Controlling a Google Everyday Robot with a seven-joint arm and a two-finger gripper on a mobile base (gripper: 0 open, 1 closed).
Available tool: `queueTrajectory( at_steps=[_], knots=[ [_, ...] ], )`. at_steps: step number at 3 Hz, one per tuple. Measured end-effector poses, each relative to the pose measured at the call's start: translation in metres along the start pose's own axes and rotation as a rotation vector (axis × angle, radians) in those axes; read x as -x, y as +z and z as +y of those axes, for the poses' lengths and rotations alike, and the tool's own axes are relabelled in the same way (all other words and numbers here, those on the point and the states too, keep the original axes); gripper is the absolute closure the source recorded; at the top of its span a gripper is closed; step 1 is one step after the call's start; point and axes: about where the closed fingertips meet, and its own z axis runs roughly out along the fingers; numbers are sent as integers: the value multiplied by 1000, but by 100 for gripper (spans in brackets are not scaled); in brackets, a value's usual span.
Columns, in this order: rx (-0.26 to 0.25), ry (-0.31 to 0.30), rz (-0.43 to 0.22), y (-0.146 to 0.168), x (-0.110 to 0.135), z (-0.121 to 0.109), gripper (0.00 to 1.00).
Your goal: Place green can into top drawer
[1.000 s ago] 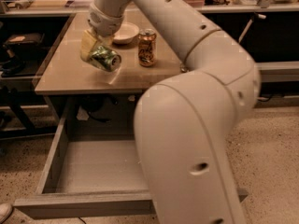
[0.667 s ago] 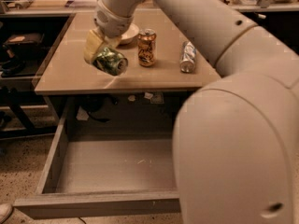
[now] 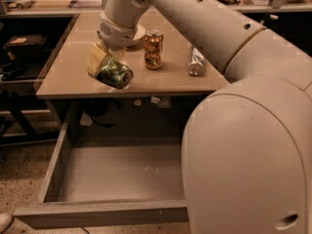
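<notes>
The end effector [image 3: 108, 70] is hanging over the front part of the counter [image 3: 66, 79], its yellowish fingers [image 3: 96, 58] clamping the green can [image 3: 117, 75] between them. The can is lying tilted on its side in the grasp. Its long axis is pointing toward the camera and slightly down, and one silver end is facing outward, toward the counter's front edge. It appears to be riding just above the counter surface, not resting on it.

Below and in front, the top drawer [image 3: 122, 174] is standing pulled out, showing its scuffed grey bottom. The can is sitting above the counter's front edge, so the drawer opening lies forward of it and lower. In my judgement the coming move is calling for the can to travel outward past that edge before going down.

Further back on the counter, an orange-brown can [image 3: 153, 49] is standing upright and a silver can [image 3: 196, 61] is lying on its side. Both are well clear of that path.
</notes>
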Motion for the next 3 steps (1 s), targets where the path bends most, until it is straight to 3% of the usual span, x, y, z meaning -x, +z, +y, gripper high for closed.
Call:
queueTrajectory(
  at_steps=[1,2,3],
  knots=[
    [13,11,15,5,-11,12,100],
    [22,88,22,10,-35,38,100],
    [25,212,29,34,-64,57,100]
  ],
)
